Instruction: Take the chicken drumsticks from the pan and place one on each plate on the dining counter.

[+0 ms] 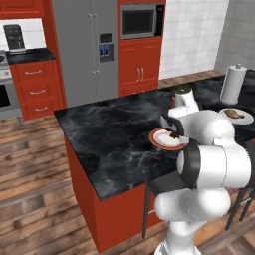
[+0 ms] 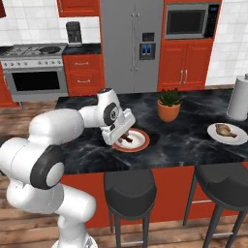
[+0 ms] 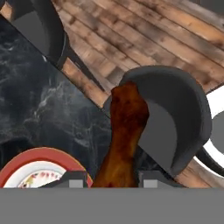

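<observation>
Here, the scene reads as follows.

Gripper: the gripper (image 2: 125, 136) hangs tilted over the red-rimmed plate (image 2: 140, 144), near the front edge of the dining counter (image 2: 184, 140); it also shows in the left base view (image 1: 174, 133) and in the hand view (image 3: 113, 177).

Jaws: held well apart by the drumstick's thickness, clamped on the narrow end of the darker reddish-brown drumstick (image 3: 124, 131), which sticks out between the two finger tips.

Darker drumstick: held in the grip just above the red-rimmed plate; whether it touches the plate cannot be told.

Red-rimmed plate: on the black marble top, left of the plant pot (image 2: 168, 109), with a black stool (image 2: 130, 186) below the counter edge in front of it.

Golden-brown drumstick: this drumstick (image 2: 224, 130) lies on the plain white plate (image 2: 217, 135), well apart from the gripper, towards the right end of the counter.

White plate: near the paper towel roll (image 2: 239, 98), above a second stool (image 2: 225, 183).
</observation>
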